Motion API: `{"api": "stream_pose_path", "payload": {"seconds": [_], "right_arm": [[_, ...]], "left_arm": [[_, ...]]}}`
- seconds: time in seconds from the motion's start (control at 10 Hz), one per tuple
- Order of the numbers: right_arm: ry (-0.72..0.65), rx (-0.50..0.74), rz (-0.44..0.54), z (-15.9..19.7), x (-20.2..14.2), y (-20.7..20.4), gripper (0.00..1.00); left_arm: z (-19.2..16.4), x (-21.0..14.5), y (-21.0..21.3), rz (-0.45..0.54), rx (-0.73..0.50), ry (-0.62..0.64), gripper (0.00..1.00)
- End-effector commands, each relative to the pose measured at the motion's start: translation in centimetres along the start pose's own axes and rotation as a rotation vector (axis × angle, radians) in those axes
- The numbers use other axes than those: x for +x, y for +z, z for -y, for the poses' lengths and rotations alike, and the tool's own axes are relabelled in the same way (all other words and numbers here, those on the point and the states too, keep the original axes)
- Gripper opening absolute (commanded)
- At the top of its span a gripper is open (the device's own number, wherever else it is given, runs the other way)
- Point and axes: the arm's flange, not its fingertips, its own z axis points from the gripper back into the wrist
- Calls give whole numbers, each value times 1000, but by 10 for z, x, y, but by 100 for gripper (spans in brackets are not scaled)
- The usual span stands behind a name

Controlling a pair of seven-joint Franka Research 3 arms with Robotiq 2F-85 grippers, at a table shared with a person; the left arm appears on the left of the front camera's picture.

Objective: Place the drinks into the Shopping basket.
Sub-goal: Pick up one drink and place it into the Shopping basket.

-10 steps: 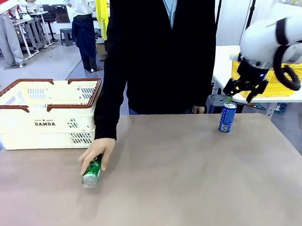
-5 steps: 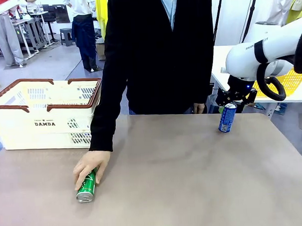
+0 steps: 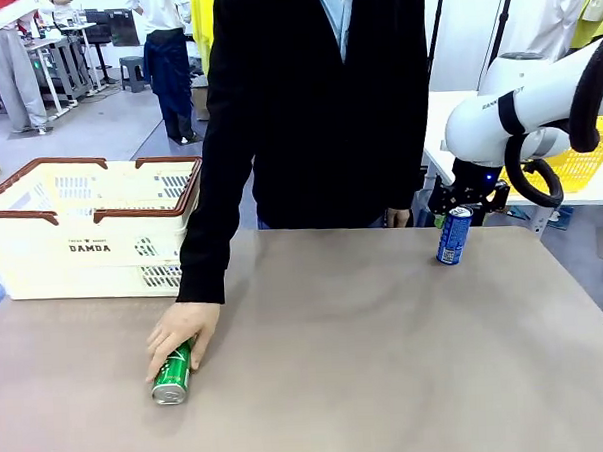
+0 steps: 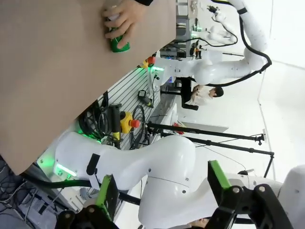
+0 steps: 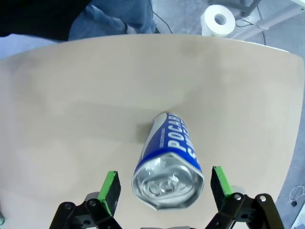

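Observation:
The blue can (image 3: 452,236) stands upright at the table's far right. My right gripper (image 3: 461,205) hangs just over its top, open; in the right wrist view the blue can (image 5: 168,164) sits between the two green pads (image 5: 110,190), untouched. The green can (image 3: 173,373) lies on its side at the near left, with the person's hand (image 3: 182,329) resting on it. The left wrist view holds the green can (image 4: 118,43) far off under that hand, and my left gripper (image 4: 162,191) is open with nothing in it. The Shopping basket (image 3: 92,247) stands at the far left.
The person in a dark top stands at the far edge, between the basket and the blue can. A yellow mesh basket (image 3: 579,164) rests on a white table behind my right arm. The brown tabletop (image 3: 367,353) is bare across its middle and near right.
My right arm has come down and to the left over the blue can. The person's hand moved the green can a little nearer, then stopped.

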Motion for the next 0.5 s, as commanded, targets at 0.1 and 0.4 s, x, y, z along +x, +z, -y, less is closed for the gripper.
{"api": "stream_pose_path", "payload": {"seconds": [0.1,0.4], "right_arm": [[-48,-30,46,-2,13,-5,100],[-59,-29,46,0,13,-4,100]], "left_arm": [[30,1,4,72,-70,-87,100],[49,17,-61,-37,-225,-78,100]]}}
